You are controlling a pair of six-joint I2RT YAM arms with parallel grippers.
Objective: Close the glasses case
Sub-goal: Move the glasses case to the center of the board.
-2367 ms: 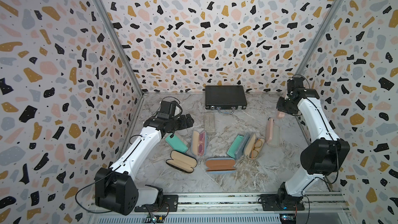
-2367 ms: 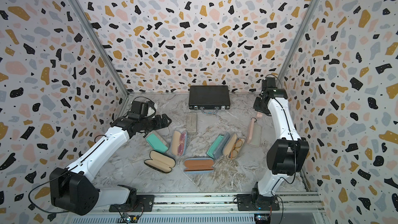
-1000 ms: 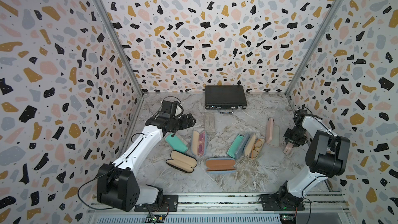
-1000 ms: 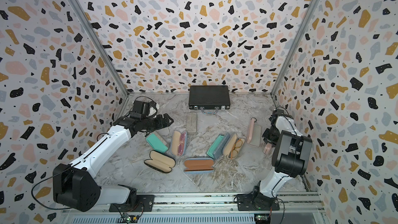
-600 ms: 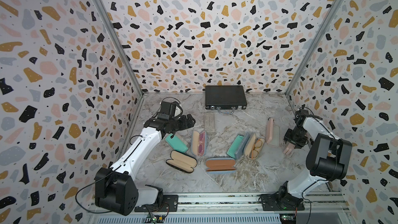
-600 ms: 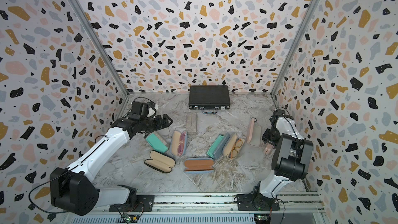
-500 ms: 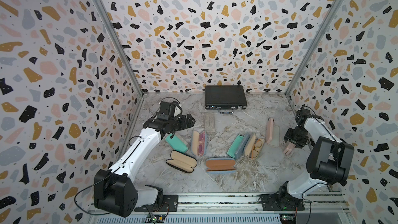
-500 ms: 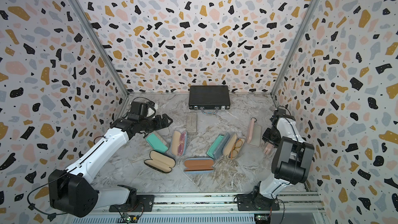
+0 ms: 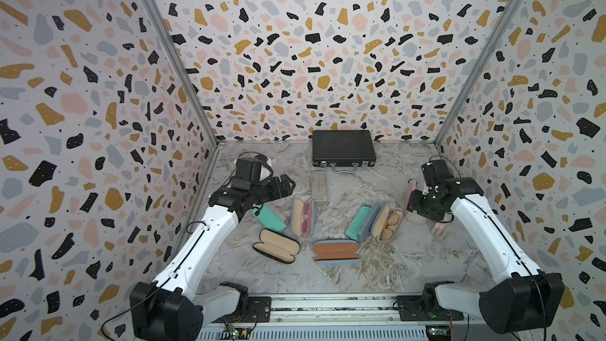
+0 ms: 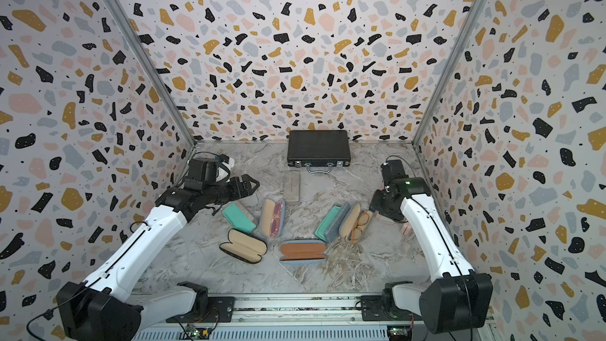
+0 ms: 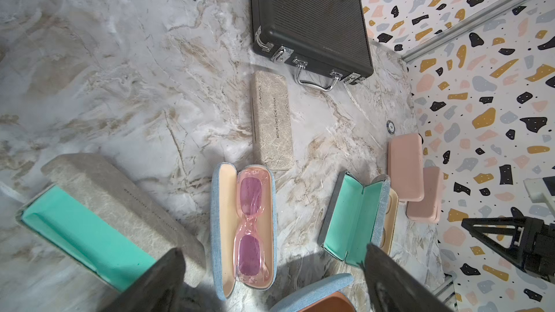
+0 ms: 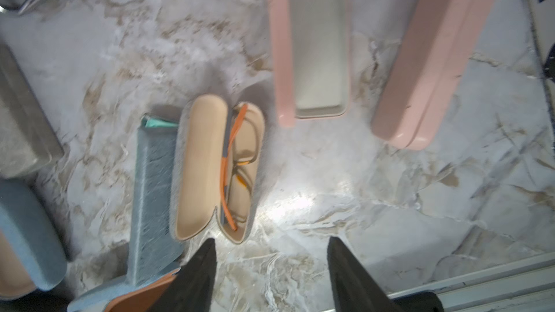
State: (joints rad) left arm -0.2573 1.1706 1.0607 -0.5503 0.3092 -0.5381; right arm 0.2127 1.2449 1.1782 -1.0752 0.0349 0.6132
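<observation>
The right gripper (image 12: 270,240), jaws spread and empty, hovers at the right, just beside the open pink case (image 12: 318,55), probably its target, though blur leaves that unsure. Push the raised lid (image 12: 277,55) mid-length, gently, down shut. The left gripper (image 11: 271,250) hangs spread at left.

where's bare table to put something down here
Bare marble along the front, between the orange-lined case and the rail; also at the back, right of the black briefcase. Crowded mid-table: cases fan from the far-left teal-lined case across to the pink cases.
</observation>
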